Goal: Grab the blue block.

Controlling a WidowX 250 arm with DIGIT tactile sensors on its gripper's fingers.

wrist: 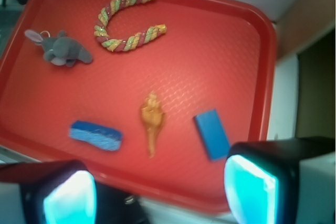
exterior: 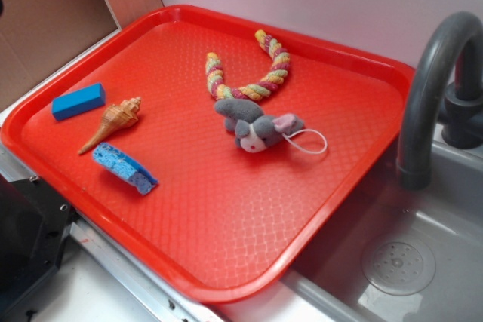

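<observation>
The blue block (exterior: 78,101) (wrist: 212,134) is a smooth bright-blue bar lying flat at the left end of the red tray (exterior: 226,209) (wrist: 210,51), beside an orange seashell (exterior: 112,122) (wrist: 151,120). In the wrist view my gripper (wrist: 160,195) hangs high above the tray's near rim, open, with nothing between its cyan-padded fingers (wrist: 250,188). The block lies just beyond the right finger, well below it. The gripper does not show in the exterior view.
A rough curved blue sponge piece (exterior: 125,168) (wrist: 96,135) lies near the shell. A striped rope toy (exterior: 249,73) (wrist: 126,22) and a grey plush mouse (exterior: 256,127) (wrist: 62,49) lie further along. A sink (exterior: 400,262) with grey faucet (exterior: 434,88) adjoins the tray.
</observation>
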